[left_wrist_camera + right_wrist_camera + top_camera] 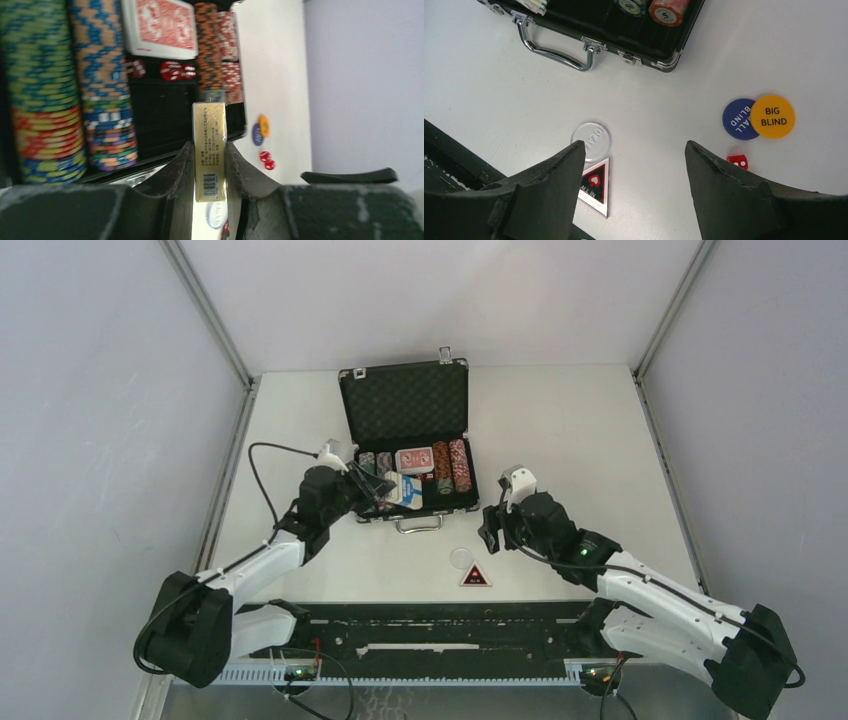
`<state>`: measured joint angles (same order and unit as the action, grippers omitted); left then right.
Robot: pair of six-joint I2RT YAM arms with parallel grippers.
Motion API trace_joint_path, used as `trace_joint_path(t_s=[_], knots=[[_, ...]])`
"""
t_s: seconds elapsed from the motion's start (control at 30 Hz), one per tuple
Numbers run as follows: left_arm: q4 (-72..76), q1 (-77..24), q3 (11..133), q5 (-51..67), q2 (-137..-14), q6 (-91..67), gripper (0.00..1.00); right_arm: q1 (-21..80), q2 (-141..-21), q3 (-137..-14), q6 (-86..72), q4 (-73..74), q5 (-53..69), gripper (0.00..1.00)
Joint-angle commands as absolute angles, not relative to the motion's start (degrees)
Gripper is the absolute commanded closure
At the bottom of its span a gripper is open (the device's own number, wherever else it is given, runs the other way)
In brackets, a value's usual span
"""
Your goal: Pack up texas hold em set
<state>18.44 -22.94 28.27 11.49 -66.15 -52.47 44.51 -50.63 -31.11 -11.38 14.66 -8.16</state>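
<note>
The left gripper (pixel 209 150) has its 2 black fingers (pixel 186 167) closed narrowly on a boxed card deck (pixel 210 125). The deck is seen edge-on, showing a gold, barcoded side, and is held over the near part of the small black briefcase with silver trim (pixel 404 405).

The step in hand looks like stowing this deck. The next move likely calls for lowering it into the empty black slot (pixel 160 112) next to the red-backed deck (pixel 160 25), laid flat and square to the walls before release. Multicoloured chip stacks (pixel 45 75) fill the rows on either side.

The right gripper (pixel 634 150) hangs wide open and empty over the white table (pixel 499 100), to the right of the chrome handle (pixel 555 50). Loose on the table near it lie:

- a clear round button (pixel 591 140)
- a triangular "ALL IN" token (pixel 595 187)
- a blue round token (pixel 736 119) touching an orange "BIG BLIND" token (pixel 774 116)
- a red die (pixel 738 161)

The briefcase sits open mid-table, its foam-lined lid raised.
</note>
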Motion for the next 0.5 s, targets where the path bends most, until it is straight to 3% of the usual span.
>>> trace_joint_path(t_s=[0.0, 0.47], knots=[[18.45, -22.48, 26.91, 6.25, -64.70, -50.91, 1.00, 43.88, -50.37, -30.64, -11.67, 10.76, -7.15, 0.20], [25.95, -22.41, 29.34, 9.45, -71.99, -52.50, 1.00, 42.96, -50.87, -29.44, -12.07, 9.91, -5.58, 0.20]])
